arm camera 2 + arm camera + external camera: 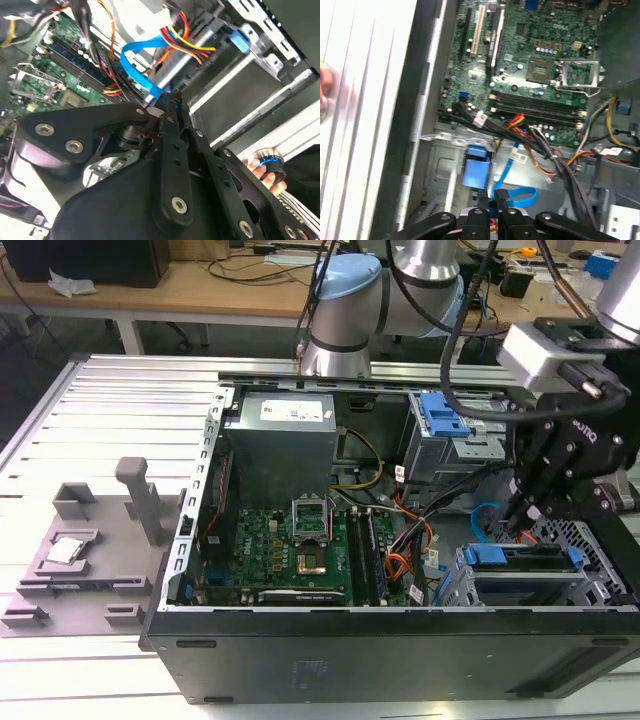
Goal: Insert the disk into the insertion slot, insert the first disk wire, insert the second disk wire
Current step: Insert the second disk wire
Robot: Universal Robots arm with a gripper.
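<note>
The disk (pixel 522 552) lies inside the insertion slot (pixel 592 540), the silver perforated cage at the case's front corner on the exterior view's right. Its blue carrier tab (pixel 487 555) (pixel 476 171) sticks out of the cage. My gripper (pixel 523 510) (pixel 171 98) (pixel 492 199) hangs just behind the cage, shut on the plug end of the second disk wire (pixel 136 61) (pixel 519 198), whose blue loop curves away from the fingertips. A red, yellow and black bundle, the first disk wire (pixel 186 39), runs toward the back of the disk; its plug is hidden.
The motherboard (pixel 300 545) (pixel 540 60) covers part of the case floor, with loose dark cables (pixel 555 155) crossing behind the cage. A taller grey cage with a blue latch (pixel 443 418) stands behind my gripper. A person's hand (pixel 260 169) rests outside the case wall.
</note>
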